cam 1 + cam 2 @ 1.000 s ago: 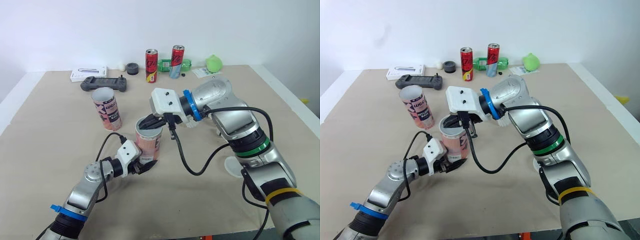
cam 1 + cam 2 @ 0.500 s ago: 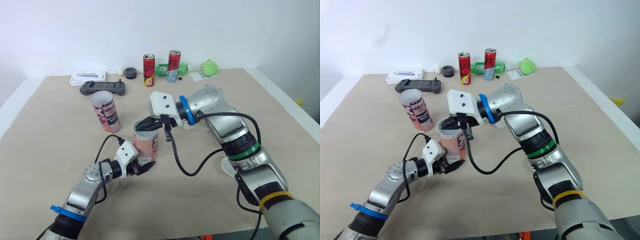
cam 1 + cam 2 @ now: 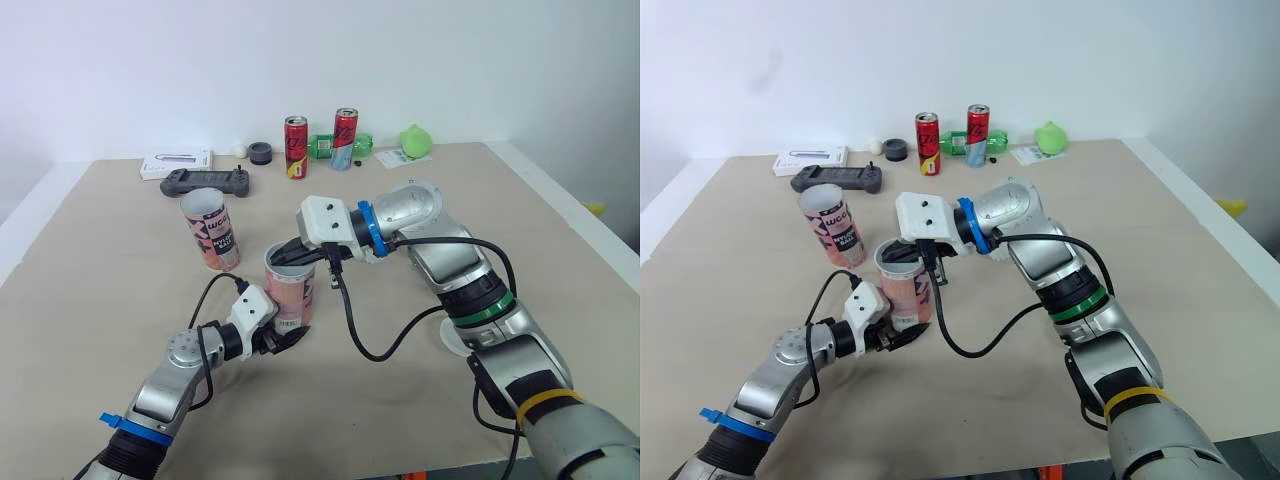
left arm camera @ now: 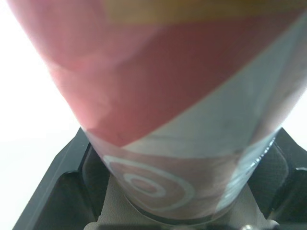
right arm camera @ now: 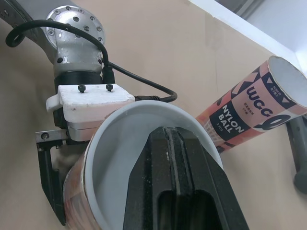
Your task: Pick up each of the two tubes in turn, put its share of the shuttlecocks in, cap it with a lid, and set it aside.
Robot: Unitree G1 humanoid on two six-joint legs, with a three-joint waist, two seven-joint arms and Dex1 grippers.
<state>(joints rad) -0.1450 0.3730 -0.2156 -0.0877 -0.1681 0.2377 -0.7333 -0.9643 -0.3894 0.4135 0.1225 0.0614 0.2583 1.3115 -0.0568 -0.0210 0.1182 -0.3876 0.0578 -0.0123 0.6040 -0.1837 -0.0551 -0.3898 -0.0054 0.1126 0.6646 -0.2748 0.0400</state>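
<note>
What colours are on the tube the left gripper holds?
The tube is pink, red and pale grey-blue; best in the left wrist view.

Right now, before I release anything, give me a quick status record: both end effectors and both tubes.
left end effector: shut on near tube, low on its wall
right end effector: shut, dipped into near tube's mouth
near tube: upright, uncapped
far tube: standing free on table, uncapped
</note>
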